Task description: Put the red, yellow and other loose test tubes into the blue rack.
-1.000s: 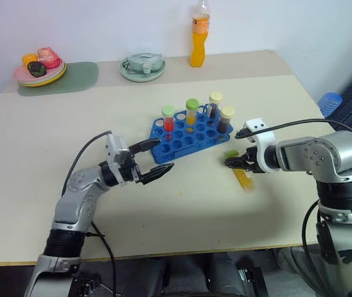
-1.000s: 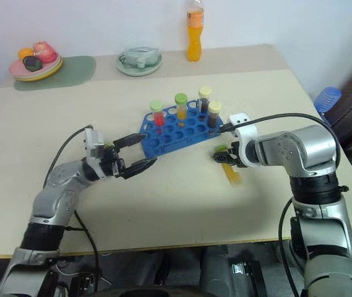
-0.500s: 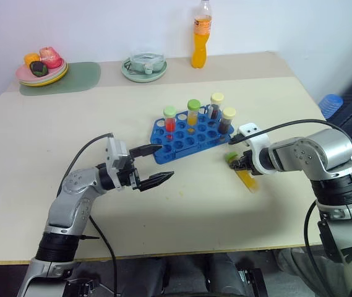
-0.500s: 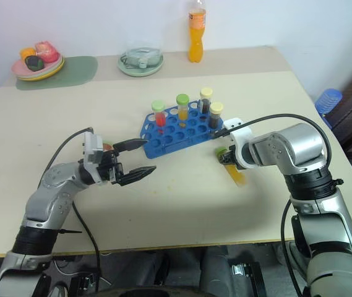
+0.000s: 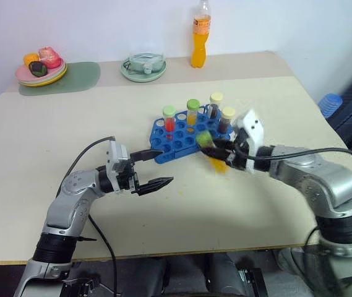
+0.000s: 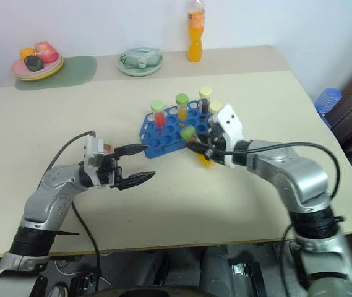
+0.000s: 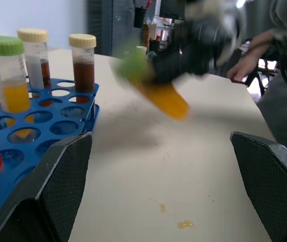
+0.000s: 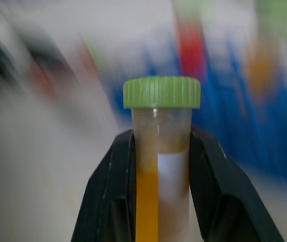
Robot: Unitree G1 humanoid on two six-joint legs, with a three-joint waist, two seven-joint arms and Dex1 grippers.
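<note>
Six test tubes counted, one lying behind the left gripper. Four stand upright in the blue rack [image 5: 185, 137]: one red tube [image 5: 169, 121] with green cap, one yellow tube [image 5: 192, 114] with green cap, and two brown tubes [image 5: 226, 121] with cream caps. The fifth, a yellow-filled tube with green cap [image 8: 161, 151], is clamped between the fingers of the right gripper [image 5: 221, 150], tilted, cap toward the rack, just beside the rack's near edge and clear of the table [image 5: 52, 142].

A second ago this tube lay on the table to the right of the rack with the right gripper at it; it has since been lifted and carried left toward the rack.

The left gripper [image 5: 153, 167] is level, pointing right, fingers spread wide and empty, in front of the rack's left corner, as before
</note>
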